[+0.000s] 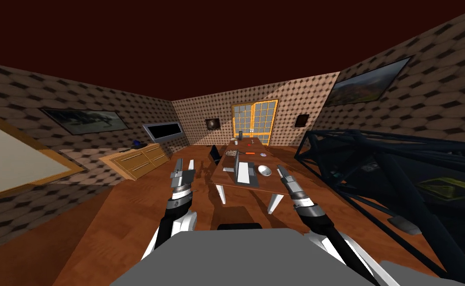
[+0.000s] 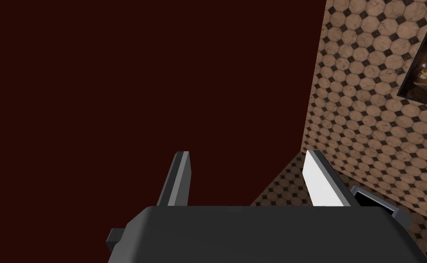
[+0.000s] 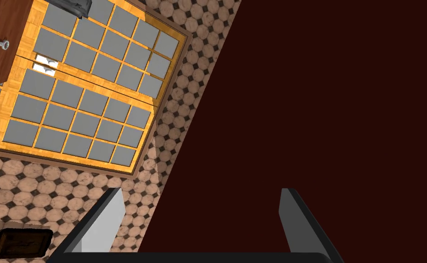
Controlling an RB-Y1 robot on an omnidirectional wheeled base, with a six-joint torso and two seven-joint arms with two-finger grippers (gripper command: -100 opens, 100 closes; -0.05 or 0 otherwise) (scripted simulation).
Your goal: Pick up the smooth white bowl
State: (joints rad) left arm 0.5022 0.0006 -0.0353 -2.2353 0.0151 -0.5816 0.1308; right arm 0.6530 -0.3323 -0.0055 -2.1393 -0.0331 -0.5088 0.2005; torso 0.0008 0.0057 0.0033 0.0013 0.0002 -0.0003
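A smooth white bowl sits on the near right part of a long wooden table ahead of me. My right gripper is raised just right of the bowl, near the table's right edge, with its fingers open and nothing between them. My left gripper is held up to the left of the table, apart from it, and stands open and empty.
Beside the bowl lies a grey laptop-like object, with several small items farther along the table. A dark chair stands at the table's left. A wooden dresser lines the left wall. A dark blue frame structure crowds the right.
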